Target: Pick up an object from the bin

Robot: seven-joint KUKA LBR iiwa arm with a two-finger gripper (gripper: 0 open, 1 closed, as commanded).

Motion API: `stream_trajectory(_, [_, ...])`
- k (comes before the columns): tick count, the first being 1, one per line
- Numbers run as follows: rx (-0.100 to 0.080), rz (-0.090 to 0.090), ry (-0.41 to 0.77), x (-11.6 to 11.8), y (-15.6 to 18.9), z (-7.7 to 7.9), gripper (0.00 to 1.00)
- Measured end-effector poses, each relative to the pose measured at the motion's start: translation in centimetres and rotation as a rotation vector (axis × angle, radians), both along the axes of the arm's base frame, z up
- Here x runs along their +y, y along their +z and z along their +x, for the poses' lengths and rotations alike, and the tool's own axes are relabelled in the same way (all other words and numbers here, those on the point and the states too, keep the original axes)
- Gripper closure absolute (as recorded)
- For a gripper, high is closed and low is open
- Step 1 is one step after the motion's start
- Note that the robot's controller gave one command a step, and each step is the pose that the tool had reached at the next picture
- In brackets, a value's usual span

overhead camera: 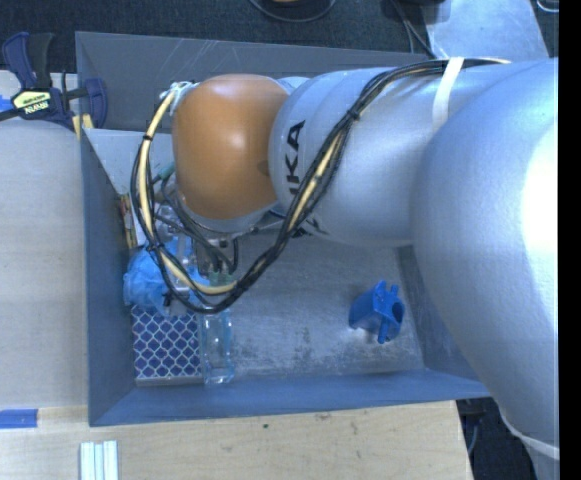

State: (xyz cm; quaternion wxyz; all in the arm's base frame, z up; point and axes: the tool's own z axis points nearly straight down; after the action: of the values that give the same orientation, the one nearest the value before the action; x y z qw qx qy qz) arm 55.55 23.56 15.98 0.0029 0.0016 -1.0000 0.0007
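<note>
Camera view: the gripper [208,260] hangs low over the left part of the grey metal bin [270,393], beneath the arm's orange wrist cover [225,148].
Whether it is wide or narrow cannot be told. Just beside it, toward the view's left, lies a crumpled light-blue soft thing [145,282]. Just below it, a clear plastic bottle-like piece [217,348] and a flat blue-and-white lattice-patterned pad [165,348] lie side by side. A small dark-blue plastic part [376,311] lies well apart on the right.
</note>
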Motion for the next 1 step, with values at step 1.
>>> stream_trajectory(1, [-0.008,0.003,-0.004,-0.1,0.5,0.23,0.0])
